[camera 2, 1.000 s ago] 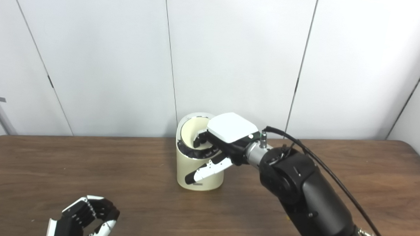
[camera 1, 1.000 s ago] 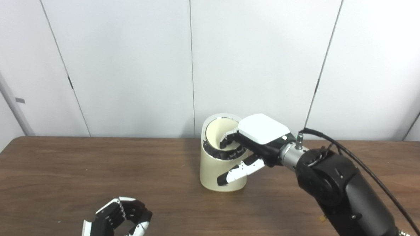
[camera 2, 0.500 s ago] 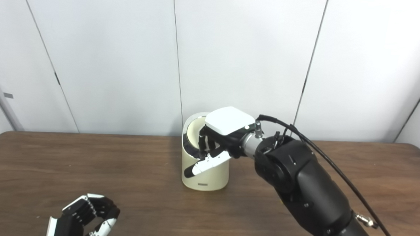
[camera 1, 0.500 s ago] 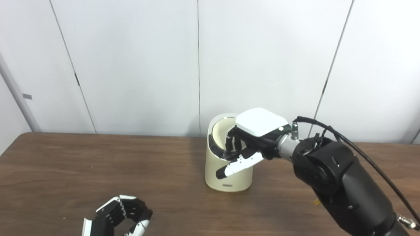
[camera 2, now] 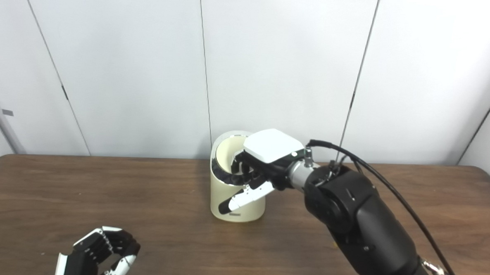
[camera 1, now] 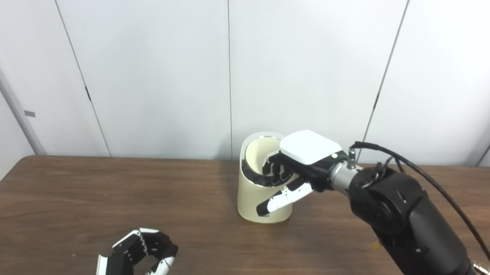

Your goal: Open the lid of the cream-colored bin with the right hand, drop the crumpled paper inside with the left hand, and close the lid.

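the lid of the bin on the table is being reached over by the curled fingers of the right hand, and could be dropped shut if they slip, while the left hand is being kept half-curled and seemingly empty, with no paper being seen.

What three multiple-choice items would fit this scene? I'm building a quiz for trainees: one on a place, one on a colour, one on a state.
1. Where is the left hand?
A. Inside the bin
B. On the lid
C. Low over the table's near left part

2. What colour is the bin?
A. Cream
B. Red
C. Blue

3. How is the lid?
A. Shut flat
B. Tipped up, open
C. Lying on the table

Answers:
1 C: the left hand sits over the table, far from the bin.
2 A: its wall is cream.
3 A: the lid lies shut in the bin's slanted top, with the right hand hooked over the rim.
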Available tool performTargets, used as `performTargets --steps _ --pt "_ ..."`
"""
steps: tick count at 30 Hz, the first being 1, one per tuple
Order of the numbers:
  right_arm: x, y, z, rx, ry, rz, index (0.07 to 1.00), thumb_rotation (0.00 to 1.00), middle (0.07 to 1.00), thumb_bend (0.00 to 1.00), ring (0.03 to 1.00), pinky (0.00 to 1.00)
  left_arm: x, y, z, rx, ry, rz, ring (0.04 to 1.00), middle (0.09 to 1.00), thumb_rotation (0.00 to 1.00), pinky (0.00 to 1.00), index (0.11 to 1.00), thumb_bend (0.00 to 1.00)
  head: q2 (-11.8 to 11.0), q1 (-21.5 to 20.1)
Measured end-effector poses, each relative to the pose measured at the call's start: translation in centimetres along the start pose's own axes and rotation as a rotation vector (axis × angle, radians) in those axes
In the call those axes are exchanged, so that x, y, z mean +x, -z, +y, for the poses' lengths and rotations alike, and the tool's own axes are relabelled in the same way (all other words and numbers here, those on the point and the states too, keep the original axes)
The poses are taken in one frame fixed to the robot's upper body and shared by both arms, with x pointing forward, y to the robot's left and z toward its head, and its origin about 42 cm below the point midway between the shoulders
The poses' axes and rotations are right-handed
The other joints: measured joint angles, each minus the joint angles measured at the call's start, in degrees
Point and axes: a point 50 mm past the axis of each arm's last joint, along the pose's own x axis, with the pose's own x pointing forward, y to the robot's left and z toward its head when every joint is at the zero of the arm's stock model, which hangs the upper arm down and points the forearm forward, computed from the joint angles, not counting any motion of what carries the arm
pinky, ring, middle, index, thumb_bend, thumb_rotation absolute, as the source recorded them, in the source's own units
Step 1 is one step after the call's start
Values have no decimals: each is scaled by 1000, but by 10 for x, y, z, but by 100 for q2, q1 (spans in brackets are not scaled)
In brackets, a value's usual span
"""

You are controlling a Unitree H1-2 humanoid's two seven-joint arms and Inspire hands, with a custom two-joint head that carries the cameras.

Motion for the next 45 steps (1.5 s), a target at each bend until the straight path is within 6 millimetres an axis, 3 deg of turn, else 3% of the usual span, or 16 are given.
performTargets --steps 17,24,30,36,42,45 --pt "-1 4 2 33 27 -1 739 888 736 900 709 628 0 1 0 2 2 0 453 493 56 377 484 479 -53 -26" --pt "-12 3 4 61 32 15 724 846 732 893 712 618 0 3 1 7 2 4 453 492 58 383 484 479 -53 -35" --pt "-32 6 7 107 34 39 725 842 725 897 706 612 0 3 2 9 1 3 453 491 57 385 484 479 -62 -35" --pt "-67 12 6 152 126 63 717 787 703 815 674 570 0 3 3 11 0 2 455 494 58 385 484 479 -62 -44" --pt "-101 16 27 274 286 107 722 728 713 772 678 551 0 4 5 16 -1 2 461 498 56 393 484 478 -70 -53" --pt "-109 17 36 313 340 128 719 734 719 747 679 554 0 4 7 18 1 3 460 498 56 393 484 479 -62 -70"
